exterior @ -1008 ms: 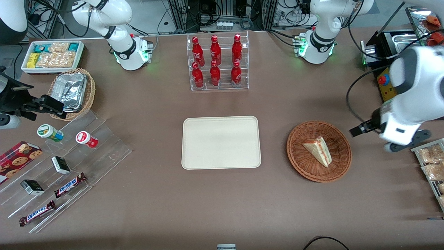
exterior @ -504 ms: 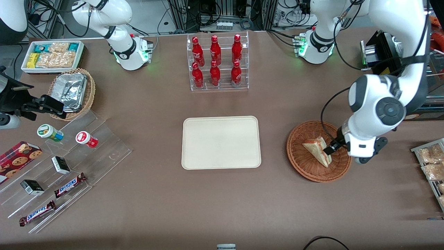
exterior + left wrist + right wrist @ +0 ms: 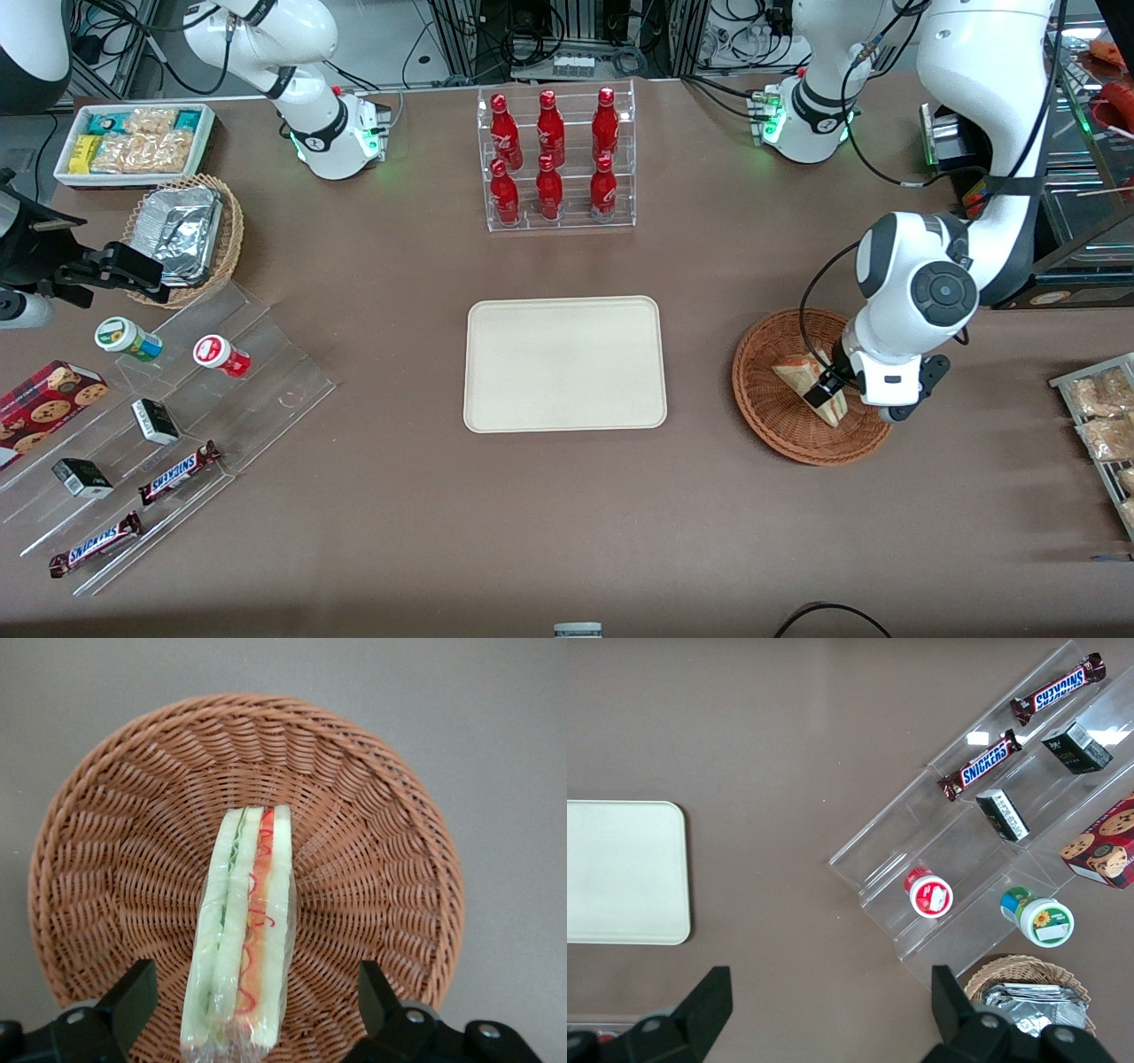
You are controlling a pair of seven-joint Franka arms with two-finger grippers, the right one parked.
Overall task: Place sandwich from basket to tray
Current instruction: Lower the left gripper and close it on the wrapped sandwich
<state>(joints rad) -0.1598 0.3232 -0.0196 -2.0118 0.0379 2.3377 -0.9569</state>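
The sandwich (image 3: 802, 377) is a plastic-wrapped white-bread wedge with red-orange and green filling. It lies in the round reddish-brown wicker basket (image 3: 764, 399) toward the working arm's end of the table. The left gripper (image 3: 830, 387) hangs over the basket, open, with its fingers (image 3: 133, 997) apart above the sandwich (image 3: 241, 930) and not touching it. The basket rim (image 3: 62, 842) surrounds the sandwich in the left wrist view. The cream tray (image 3: 564, 363) lies flat at the table's middle and also shows in the right wrist view (image 3: 622, 872).
A clear rack of red bottles (image 3: 555, 159) stands farther from the camera than the tray. A wire rack of packets (image 3: 1101, 425) sits at the working arm's table edge. A clear stepped shelf (image 3: 159, 425) with snacks, a tan foil-container basket (image 3: 184, 235) and a white snack bin (image 3: 133, 142) lie toward the parked arm's end.
The left arm has swung in from the table edge toward the tray and come down over the basket, bringing its open gripper above the sandwich. The sandwich has not moved.
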